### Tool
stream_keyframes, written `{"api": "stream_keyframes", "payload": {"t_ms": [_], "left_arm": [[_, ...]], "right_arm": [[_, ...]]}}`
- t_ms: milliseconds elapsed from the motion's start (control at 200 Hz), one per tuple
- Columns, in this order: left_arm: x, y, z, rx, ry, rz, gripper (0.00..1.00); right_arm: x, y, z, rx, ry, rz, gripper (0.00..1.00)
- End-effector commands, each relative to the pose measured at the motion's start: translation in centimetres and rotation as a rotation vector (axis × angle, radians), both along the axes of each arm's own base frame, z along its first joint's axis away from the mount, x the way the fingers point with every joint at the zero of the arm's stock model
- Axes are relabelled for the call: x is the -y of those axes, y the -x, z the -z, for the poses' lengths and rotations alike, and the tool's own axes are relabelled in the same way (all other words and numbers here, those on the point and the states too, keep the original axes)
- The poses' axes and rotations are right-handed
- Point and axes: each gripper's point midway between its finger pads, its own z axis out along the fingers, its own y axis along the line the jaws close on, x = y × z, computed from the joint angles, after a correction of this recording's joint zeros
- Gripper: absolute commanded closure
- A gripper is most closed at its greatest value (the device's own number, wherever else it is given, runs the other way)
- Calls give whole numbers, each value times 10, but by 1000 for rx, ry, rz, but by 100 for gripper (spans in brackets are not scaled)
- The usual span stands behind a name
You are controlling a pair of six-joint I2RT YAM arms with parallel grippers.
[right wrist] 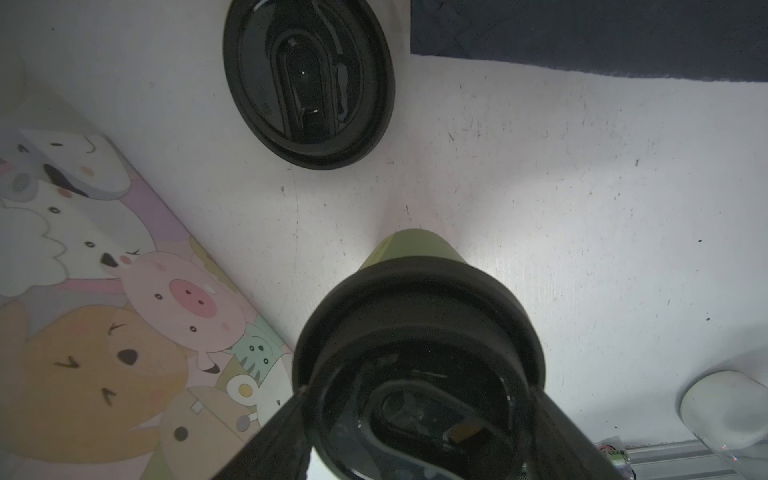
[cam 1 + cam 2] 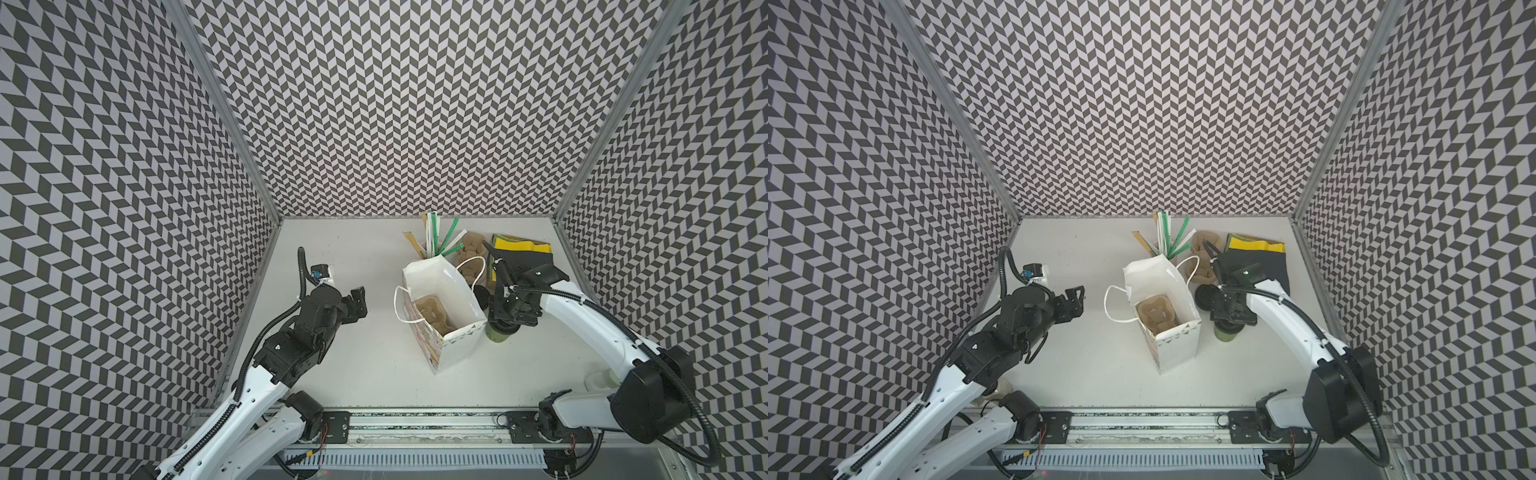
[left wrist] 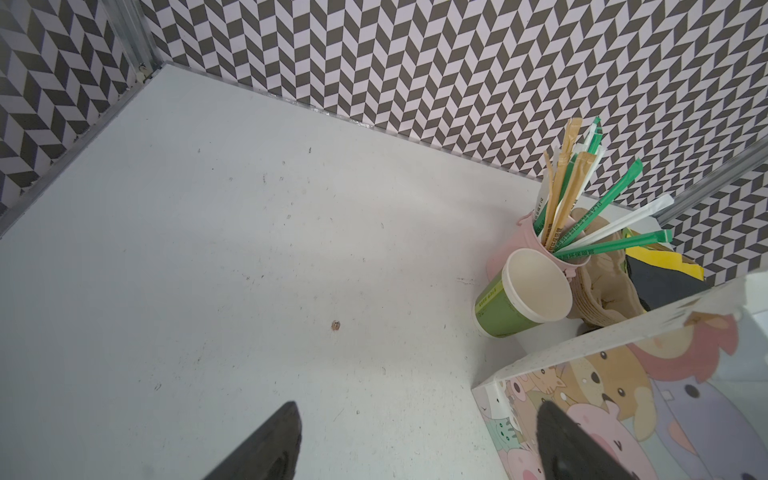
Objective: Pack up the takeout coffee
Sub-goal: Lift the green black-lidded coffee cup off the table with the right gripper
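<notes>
Takeout coffee [image 1: 409,266], lid on, stands upright on tabletop [image 2: 353,257] just right of the gift bag [image 2: 446,316]. Right claw [image 1: 419,409] sits over it, fingers against both sides of the lid rim, clamped on it. Spare black lid [image 1: 308,81] lies flat behind, dark napkins [image 2: 525,255] beyond. Bag holds a pulp cup carrier [image 2: 432,313]. Left claw [image 2: 358,300] spread wide, holding nothing, well left of bag. Open green cup [image 3: 519,293] touches pink straw cup [image 3: 513,249] at back.
</notes>
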Motion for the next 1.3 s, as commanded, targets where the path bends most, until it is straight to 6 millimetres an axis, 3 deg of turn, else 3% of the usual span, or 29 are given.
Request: {"api": "stream_keyframes", "payload": {"t_ms": [0,145,506,901,1076,1292], "left_arm": [[0,1,3,-5,-8,5,14],[0,0,3,-5,-8,7,16],[0,1,2,-1,-7,8,16],[1,1,2,1,0,16,16],[1,1,1,4,1,17,16],[1,0,2,2,0,17,16]], "right_arm": [[-1,8,12,-50,-3,-8,36],[-3,12,14,-73,-14,-6,47],[-9,20,15,-120,-49,-26,100],[-13,30,-8,-104,-92,-52,100],[-15,17,-59,36,-105,-59,100],[-15,15,-94,157,-147,-58,100]]}}
